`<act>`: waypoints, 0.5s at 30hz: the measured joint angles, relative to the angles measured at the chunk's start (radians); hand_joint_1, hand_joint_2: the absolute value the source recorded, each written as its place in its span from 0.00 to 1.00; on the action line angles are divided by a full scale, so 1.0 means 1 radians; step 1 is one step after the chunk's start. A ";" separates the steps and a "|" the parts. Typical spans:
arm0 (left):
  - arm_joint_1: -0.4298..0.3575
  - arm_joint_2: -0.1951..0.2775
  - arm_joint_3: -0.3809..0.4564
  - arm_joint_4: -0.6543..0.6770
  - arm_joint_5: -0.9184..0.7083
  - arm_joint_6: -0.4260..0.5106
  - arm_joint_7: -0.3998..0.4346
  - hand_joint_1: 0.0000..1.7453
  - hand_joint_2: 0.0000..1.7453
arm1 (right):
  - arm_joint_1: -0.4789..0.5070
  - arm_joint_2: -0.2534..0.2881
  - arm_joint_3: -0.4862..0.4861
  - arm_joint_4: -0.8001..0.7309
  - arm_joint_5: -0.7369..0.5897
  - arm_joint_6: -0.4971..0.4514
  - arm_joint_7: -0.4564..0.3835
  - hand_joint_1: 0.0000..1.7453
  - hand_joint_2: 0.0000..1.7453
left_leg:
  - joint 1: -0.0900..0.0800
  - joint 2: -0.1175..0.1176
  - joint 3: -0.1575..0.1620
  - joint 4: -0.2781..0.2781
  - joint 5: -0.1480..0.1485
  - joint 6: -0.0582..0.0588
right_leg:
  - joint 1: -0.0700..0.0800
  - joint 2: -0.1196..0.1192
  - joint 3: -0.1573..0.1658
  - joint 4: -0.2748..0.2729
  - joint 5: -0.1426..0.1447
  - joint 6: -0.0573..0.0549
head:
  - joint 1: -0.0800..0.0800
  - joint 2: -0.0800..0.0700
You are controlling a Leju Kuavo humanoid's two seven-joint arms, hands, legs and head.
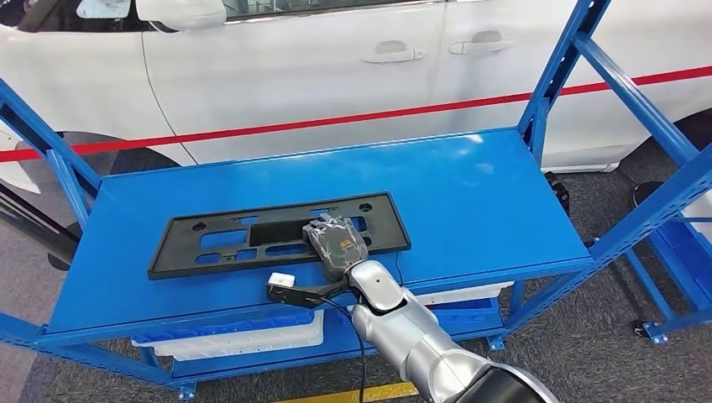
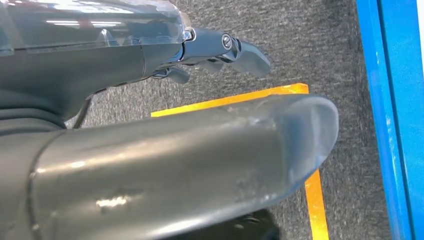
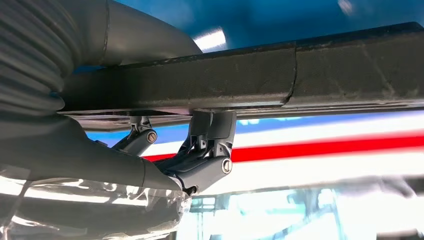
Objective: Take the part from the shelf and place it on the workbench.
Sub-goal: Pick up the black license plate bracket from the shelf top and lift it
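I see the part (image 1: pixel 277 235), a long flat black plate with cut-outs, lying on the top board of the blue shelf (image 1: pixel 470 193). It lies nearer to the front edge than to the back edge, and more toward the left end of the board; its long side runs almost along the front edge, a little turned.

My right hand (image 1: pixel 336 242) comes over the front edge and is on the part, at its front rim, a little right of its middle. In the right wrist view the part (image 3: pixel 280 75) is a dark bar and the fingers (image 3: pixel 212 135) are bent against one face of it, while the thick thumb (image 3: pixel 145 37) lies on the other face, so I read this as the hand pinching the rim of the part. In the head view the part seems flat on the board, but I cannot tell if it is raised a little.

My left hand (image 2: pixel 190 100) hangs beside the body over grey carpet (image 2: pixel 310 45). Its fingers (image 2: pixel 235 50) are only a little bent and apart from the thumb, with nothing between them. An orange line (image 2: pixel 230 100) is on the carpet under it, and a blue post (image 2: pixel 395 120) stands near.

Behind the shelf there is a white car (image 1: pixel 336 59) with a red stripe. On the lower board I see white trays (image 1: pixel 243 336).
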 joint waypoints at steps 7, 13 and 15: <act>0.004 -0.003 0.042 0.000 -0.002 0.006 -0.004 0.00 0.00 | 0.091 0.010 -0.024 -0.230 -0.318 0.009 -0.182 1.00 1.00 | -0.003 0.002 0.075 -0.158 0.100 0.007 | 0.008 0.007 0.000 0.013 -0.009 0.010 | 0.000 0.000; 0.013 -0.015 0.101 0.000 -0.004 0.019 -0.007 0.00 0.00 | 0.217 -0.032 -0.011 -0.744 -0.754 0.074 -0.203 1.00 1.00 | -0.002 -0.003 0.078 -0.194 0.111 0.044 | 0.006 0.004 -0.033 0.070 -0.048 0.042 | 0.001 0.000; 0.013 -0.018 0.115 0.000 -0.007 0.023 -0.007 0.00 0.00 | 0.235 -0.062 -0.011 -0.862 -0.809 0.084 -0.211 1.00 1.00 | -0.003 -0.001 0.078 -0.195 0.111 0.051 | 0.003 0.004 -0.092 0.189 -0.110 0.050 | 0.003 0.000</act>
